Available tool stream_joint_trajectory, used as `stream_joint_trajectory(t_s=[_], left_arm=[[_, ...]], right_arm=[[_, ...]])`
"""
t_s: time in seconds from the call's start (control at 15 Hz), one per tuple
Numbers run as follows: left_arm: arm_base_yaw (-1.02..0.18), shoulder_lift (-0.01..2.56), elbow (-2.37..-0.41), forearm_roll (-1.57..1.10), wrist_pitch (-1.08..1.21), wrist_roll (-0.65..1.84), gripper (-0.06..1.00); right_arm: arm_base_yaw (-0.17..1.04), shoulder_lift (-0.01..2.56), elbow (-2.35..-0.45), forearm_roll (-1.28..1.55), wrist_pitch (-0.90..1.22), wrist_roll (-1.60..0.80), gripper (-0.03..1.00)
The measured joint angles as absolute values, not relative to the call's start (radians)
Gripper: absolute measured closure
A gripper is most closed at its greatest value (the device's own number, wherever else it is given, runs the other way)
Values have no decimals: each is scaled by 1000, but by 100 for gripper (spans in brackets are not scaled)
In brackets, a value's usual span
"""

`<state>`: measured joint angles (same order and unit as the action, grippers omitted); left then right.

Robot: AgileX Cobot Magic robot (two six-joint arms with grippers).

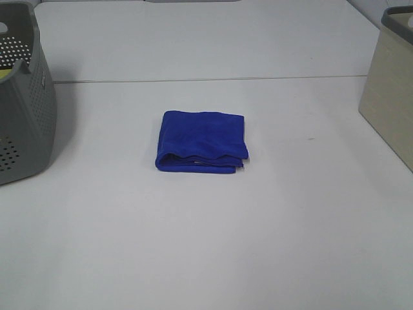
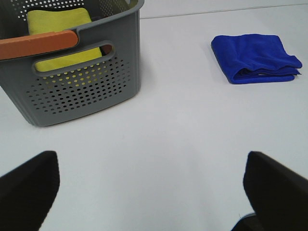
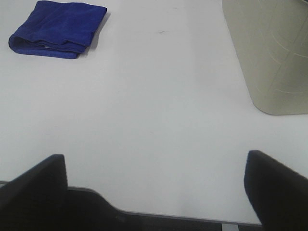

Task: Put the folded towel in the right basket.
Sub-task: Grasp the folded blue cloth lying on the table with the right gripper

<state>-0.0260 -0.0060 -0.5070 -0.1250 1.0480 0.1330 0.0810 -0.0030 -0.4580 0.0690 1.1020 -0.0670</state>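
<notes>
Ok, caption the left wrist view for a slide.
Open left gripper faces grey basket with yellow cloth, and folded blue towel.

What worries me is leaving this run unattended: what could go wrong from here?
The blue towel shows loose stacked edges along its near side; a pinch on only the top layer could unfold it.
The beige right basket has tall walls, so a low carry might snag the towel on its rim.
The grey left basket already holds a yellow cloth; dropping there would be the wrong bin.
</notes>
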Motion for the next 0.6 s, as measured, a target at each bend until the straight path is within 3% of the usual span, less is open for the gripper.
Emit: stream_joint_trajectory(t_s=[0.6], left_arm=[[-26,-6,-507,-125,1048,133,-1]], right_arm=[[81,-3,-458,67,1102,-67,1]])
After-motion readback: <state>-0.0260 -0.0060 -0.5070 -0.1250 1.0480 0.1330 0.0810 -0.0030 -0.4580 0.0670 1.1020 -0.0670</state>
